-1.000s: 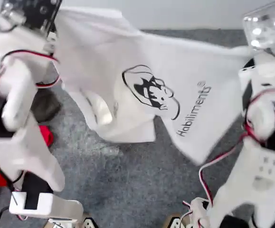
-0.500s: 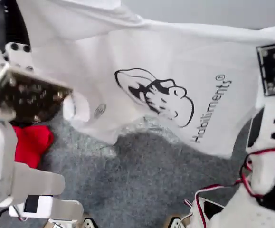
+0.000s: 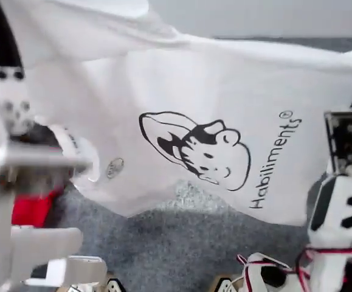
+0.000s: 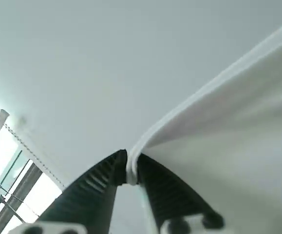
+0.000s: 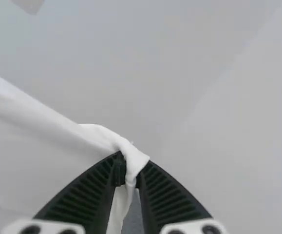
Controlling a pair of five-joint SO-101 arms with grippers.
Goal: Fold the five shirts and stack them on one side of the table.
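A white shirt (image 3: pixel 188 91) with a black cartoon print and lettering hangs spread wide in the air above the grey table (image 3: pixel 182 249), held up at both sides. My left gripper (image 4: pixel 130 168) is shut on the hem of the white shirt (image 4: pixel 228 141), which stretches away from it. My right gripper (image 5: pixel 128 170) is shut on a bunched corner of the white shirt (image 5: pixel 28 146). A red shirt (image 3: pixel 33 207) lies on the table at the left, partly hidden behind an arm (image 3: pixel 17 182).
Another arm's white body (image 3: pixel 340 225) with red and white cables stands at the right. The grey table shows bare below the hanging shirt, in the middle front.
Both arms have raised the white shirt higher and stretched it wider; it has come closer to the high camera and its lower edge has lifted off the table.
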